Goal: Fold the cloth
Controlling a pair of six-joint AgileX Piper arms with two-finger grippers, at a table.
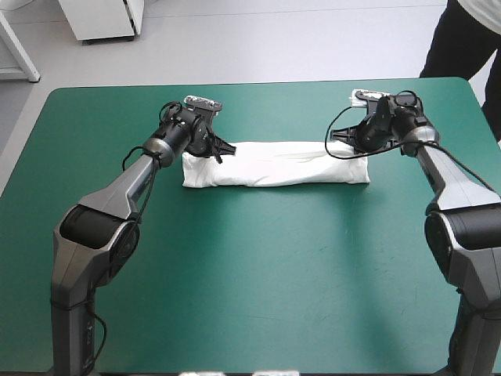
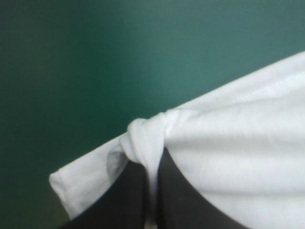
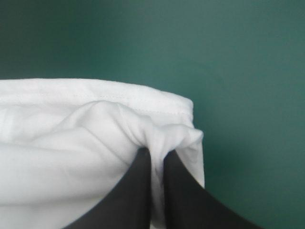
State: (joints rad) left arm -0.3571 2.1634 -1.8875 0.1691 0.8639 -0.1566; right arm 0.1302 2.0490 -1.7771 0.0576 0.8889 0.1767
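High view, table: the teal-green cover (image 1: 250, 274) fills the scene, with a white T-shirt (image 1: 274, 166) lying toward its far edge.
T-shirt shape: folded into a long, narrow band running side to side, flat on the cover.
Left gripper (image 1: 218, 150): at the T-shirt's left end, on its far edge. In the left wrist view its black fingers (image 2: 128, 200) are nearly closed, with a twisted knot of fabric (image 2: 140, 138) pinched at the tips.
Right gripper (image 1: 340, 145): at the T-shirt's right end, on its far edge. In the right wrist view its black fingers (image 3: 190, 200) are nearly closed, nipping a bunch of cloth just beside the hemmed corner (image 3: 186, 107).
Risk, layers: each hold looks small and may take only the upper layers. Lifting could then peel them off and let the band fall open.
Risk, timing: if one arm leads the other, the band would likely skew or sag mid-span, and the fold would land crooked.
Risk, slip: so little cloth is pinched that a quick pull could tug it free.
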